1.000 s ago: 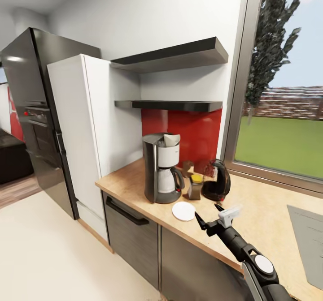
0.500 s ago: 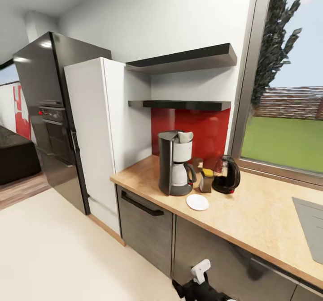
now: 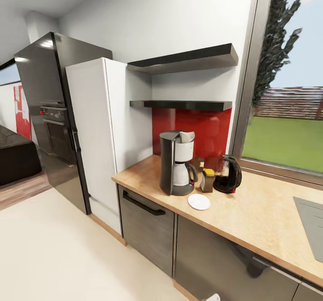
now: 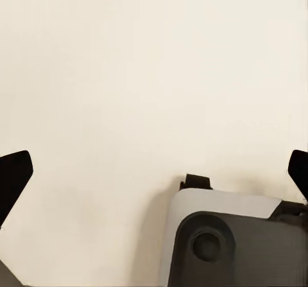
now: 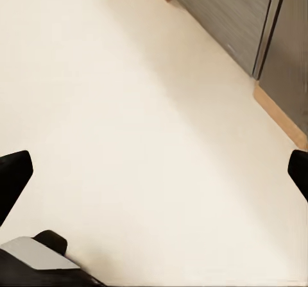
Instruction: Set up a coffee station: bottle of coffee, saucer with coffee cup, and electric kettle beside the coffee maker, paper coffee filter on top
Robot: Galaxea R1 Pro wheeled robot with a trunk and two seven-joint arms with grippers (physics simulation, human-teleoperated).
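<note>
On the kitchen countertop stands the coffee maker with the paper coffee filter on its top. Right beside it are the bottle of coffee and the electric kettle, and the saucer lies bare in front of them. The thin kitchen shelf hangs above. The coffee cup is out of view. My left gripper is open over cream floor, nothing between its fingers. My right gripper is also open and empty, above floor near the cabinet fronts.
A thicker slab shelf hangs above the thin one. A white tall cabinet and a black fridge with oven stand left of the counter. A small tan box sits behind the bottle. A steel sink is at the right.
My right arm has dropped from over the counter near the saucer down below the head view. The camera has pulled back and shifted, so the counter group sits further right and smaller.
</note>
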